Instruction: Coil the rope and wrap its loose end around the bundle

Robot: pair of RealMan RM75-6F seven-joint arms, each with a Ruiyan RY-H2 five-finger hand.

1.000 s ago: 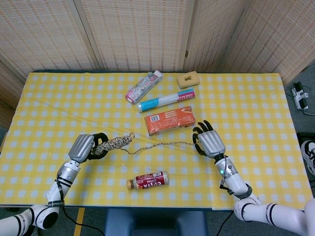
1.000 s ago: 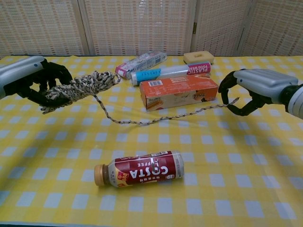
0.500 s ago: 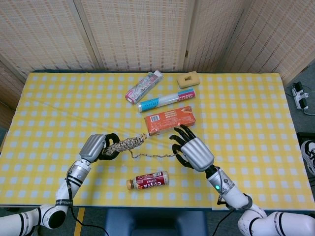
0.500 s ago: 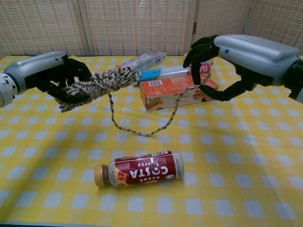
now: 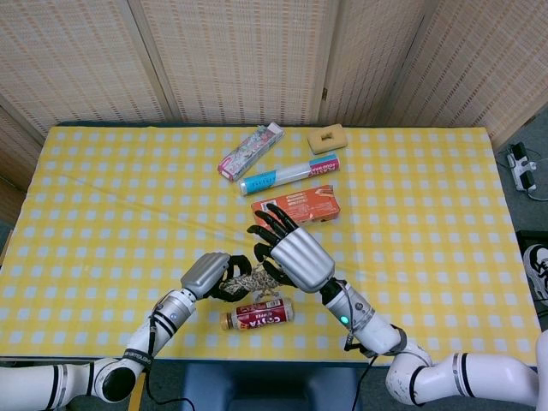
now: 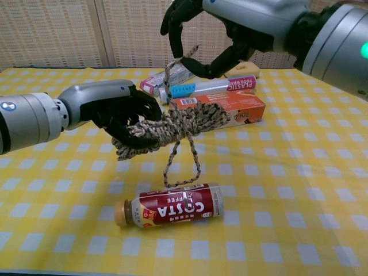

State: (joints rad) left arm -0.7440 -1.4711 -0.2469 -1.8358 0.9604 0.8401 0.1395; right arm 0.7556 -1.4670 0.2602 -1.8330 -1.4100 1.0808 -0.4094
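Note:
The speckled rope is coiled into a bundle [image 6: 190,122] that my left hand [image 6: 118,112] grips at its left end, above the yellow checked table. From the bundle the loose end [image 6: 172,72] rises to my right hand [image 6: 247,17], which holds it high between its thumb and a fingertip. A slack loop [image 6: 181,164] hangs down from the bundle toward the bottle. In the head view my left hand [image 5: 208,274] and right hand [image 5: 293,254] are close together, and the right hand covers only the bundle's right end.
A Costa coffee bottle [image 6: 169,205] lies on its side just below the hanging loop. Behind the hands lie an orange box [image 5: 295,205], a blue, white and pink tube [image 5: 289,174], a patterned packet [image 5: 250,151] and a tan block [image 5: 327,137].
Both hands have moved toward the table's middle and closer together. My right hand has risen above the bundle with the loose end, and the slack has shortened into a hanging loop.

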